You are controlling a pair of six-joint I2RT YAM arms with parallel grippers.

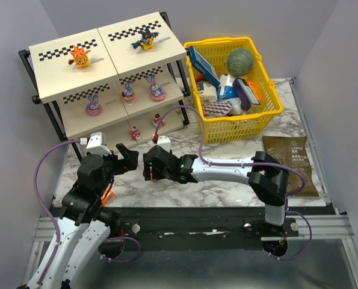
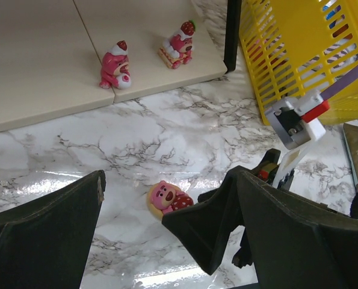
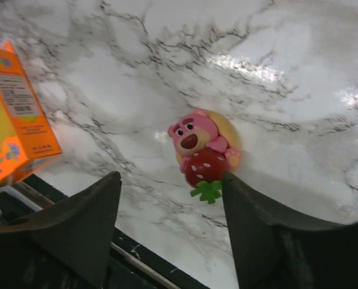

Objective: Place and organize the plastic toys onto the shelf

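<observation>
The plastic toys are nearly all on the shelf (image 1: 52, 75), which stands ahead of both my grippers. The orange one (image 1: 79, 56) and the black-and-yellow winged one (image 1: 145, 41) are on the top panels. Three purple-pink bunny-eared ones (image 1: 128, 91) stand on the middle tier. Two small red-pink ones (image 2: 115, 65) stand apart from each other near the front edge of the lowest panel, beyond my left gripper (image 2: 130, 198). One toy is off the shelf: a pink bear (image 3: 204, 150) hugging a red strawberry. It lies face up on the marble table (image 3: 299, 72), between the spread fingers of my right gripper (image 3: 169, 180). It sits closer to the right finger (image 3: 269, 235), whose tip is just beside the strawberry's green leaf; I cannot tell whether they touch. That gripper pinches nothing. My left gripper is also spread wide and holds nothing. From its wrist the same bear shows between its fingertips, partly hidden behind a finger of my right gripper. Seen from above, my two grippers face each other just in front of the shelf, and the bear is mostly hidden under them. An orange packet (image 3: 10, 120) lies to the left of my right gripper. A yellow basket (image 2: 299, 54) stands ahead and to the right of my left gripper. A brown pouch (image 1: 290, 165) lies well off to the right, beside my right arm's elbow.
</observation>
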